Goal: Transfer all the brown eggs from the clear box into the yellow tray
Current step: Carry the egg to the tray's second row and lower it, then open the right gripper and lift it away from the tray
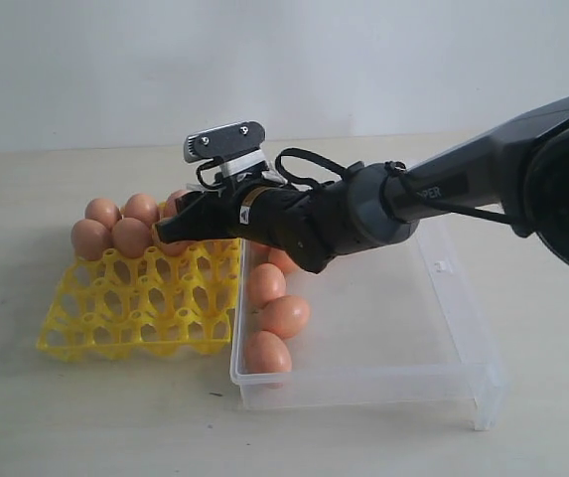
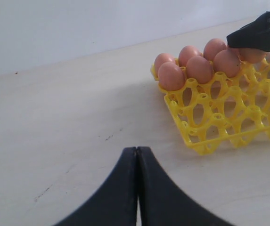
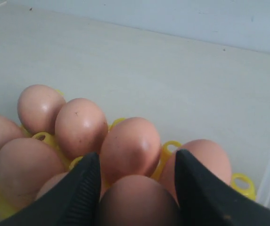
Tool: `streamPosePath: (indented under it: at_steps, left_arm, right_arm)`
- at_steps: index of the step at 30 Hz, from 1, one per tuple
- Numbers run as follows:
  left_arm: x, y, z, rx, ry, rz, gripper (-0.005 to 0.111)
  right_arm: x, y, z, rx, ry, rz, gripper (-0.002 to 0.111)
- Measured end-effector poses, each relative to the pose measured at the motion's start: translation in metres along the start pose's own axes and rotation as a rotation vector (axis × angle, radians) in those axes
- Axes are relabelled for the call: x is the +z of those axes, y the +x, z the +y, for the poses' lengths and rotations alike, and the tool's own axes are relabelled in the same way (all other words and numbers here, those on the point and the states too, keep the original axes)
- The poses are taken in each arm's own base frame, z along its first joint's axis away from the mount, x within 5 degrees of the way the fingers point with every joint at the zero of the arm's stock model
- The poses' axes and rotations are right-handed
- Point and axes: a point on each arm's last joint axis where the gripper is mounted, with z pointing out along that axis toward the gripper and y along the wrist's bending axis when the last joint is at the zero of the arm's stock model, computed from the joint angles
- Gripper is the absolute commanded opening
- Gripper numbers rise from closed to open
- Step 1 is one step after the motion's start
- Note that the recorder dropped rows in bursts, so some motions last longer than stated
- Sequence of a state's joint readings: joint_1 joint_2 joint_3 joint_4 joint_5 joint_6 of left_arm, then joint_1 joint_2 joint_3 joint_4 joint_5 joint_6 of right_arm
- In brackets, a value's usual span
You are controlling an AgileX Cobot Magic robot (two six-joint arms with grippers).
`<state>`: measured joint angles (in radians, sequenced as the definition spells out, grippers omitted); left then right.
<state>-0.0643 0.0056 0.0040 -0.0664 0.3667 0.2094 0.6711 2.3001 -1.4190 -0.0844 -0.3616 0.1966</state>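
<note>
My right gripper point(image 1: 169, 232) reaches across to the back rows of the yellow tray point(image 1: 135, 320), shut on a brown egg point(image 3: 137, 203) that fills the gap between its two black fingers. Several brown eggs point(image 1: 115, 227) sit in the tray's back cups, also seen in the left wrist view as eggs point(image 2: 198, 66) on the yellow tray point(image 2: 219, 127). Several more eggs point(image 1: 282, 316) lie along the left wall of the clear box point(image 1: 403, 328). My left gripper point(image 2: 137, 149) is shut and empty, well above bare table short of the tray; the exterior view does not show it.
The clear box stands directly right of the tray, their edges nearly touching. The right arm point(image 1: 443, 189) stretches over the box from the right. A pale wall stands behind the table. The tray's front cups point(image 1: 115, 298) are open.
</note>
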Motion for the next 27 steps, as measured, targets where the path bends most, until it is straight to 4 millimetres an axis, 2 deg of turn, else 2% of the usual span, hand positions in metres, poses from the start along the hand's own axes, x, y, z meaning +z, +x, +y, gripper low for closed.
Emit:
streamPosePath:
  at_steps: [4, 7, 10, 12, 15, 24, 26, 27]
  left_arm:
    - [0.0, 0.0, 0.0, 0.0, 0.0, 0.0, 0.0]
    - [0.0, 0.0, 0.0, 0.0, 0.0, 0.0, 0.0]
    - [0.0, 0.0, 0.0, 0.0, 0.0, 0.0, 0.0]
    - [0.0, 0.0, 0.0, 0.0, 0.0, 0.0, 0.0]
    - [0.0, 0.0, 0.0, 0.0, 0.0, 0.0, 0.0]
    - [0.0, 0.0, 0.0, 0.0, 0.0, 0.0, 0.0]
    - [0.0, 0.0, 0.0, 0.0, 0.0, 0.0, 0.0]
    - [0.0, 0.0, 0.0, 0.0, 0.0, 0.0, 0.0]
  right_arm:
    - [0.0, -0.001, -0.005, 0.006, 0.01, -0.001, 0.0]
    - [0.0, -0.001, -0.006, 0.009, 0.012, -0.002, 0.009]
    - [0.0, -0.001, -0.006, 0.009, 0.012, -0.002, 0.03]
    - [0.0, -0.001, -0.006, 0.009, 0.012, -0.002, 0.048]
    - [0.0, -0.001, -0.006, 0.009, 0.012, -0.002, 0.063]
    - [-0.002, -0.004, -0.005, 0.009, 0.011, -0.011, 0.064]
    - [-0.006, -0.013, -0.004, 0.015, 0.01, -0.025, 0.055]
    - [-0.009, -0.018, -0.003, 0.024, 0.011, -0.023, 0.046]
